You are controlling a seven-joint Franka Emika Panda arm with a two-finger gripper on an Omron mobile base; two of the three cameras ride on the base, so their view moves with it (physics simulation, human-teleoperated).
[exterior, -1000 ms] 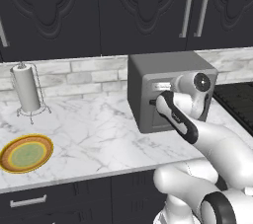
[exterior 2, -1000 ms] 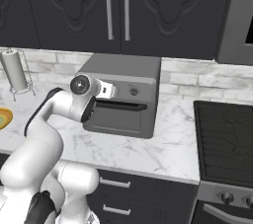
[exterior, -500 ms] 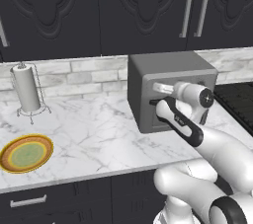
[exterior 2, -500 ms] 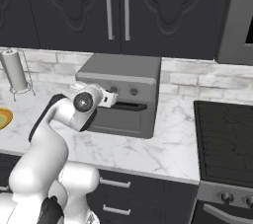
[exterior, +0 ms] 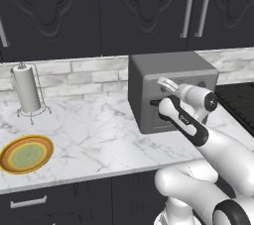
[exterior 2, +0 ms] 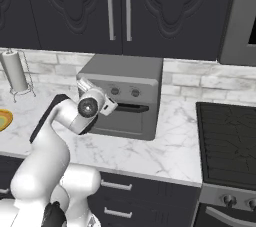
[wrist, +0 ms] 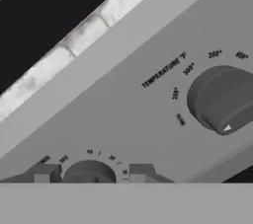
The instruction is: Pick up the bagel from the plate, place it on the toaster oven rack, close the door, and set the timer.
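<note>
Jaws (wrist: pixel 89 174) I see set narrowly around one of two knobs (wrist: pixel 89 172); the temperature knob (wrist: pixel 222 98) sits at two o'clock. One plate (exterior: pixel 26 153) lies on the worktop (exterior: pixel 99 135).

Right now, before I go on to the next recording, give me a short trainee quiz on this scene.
1. True or false: something lies on the plate.
2. The toaster oven door is: A) hanging wide open, B) shut, C) taken off.
3. In the hand view the jaws stand either side of the lower knob. Which word is printed beside the other knob?

Key: 1 false; 2 B; 3 TEMPERATURE.
</note>
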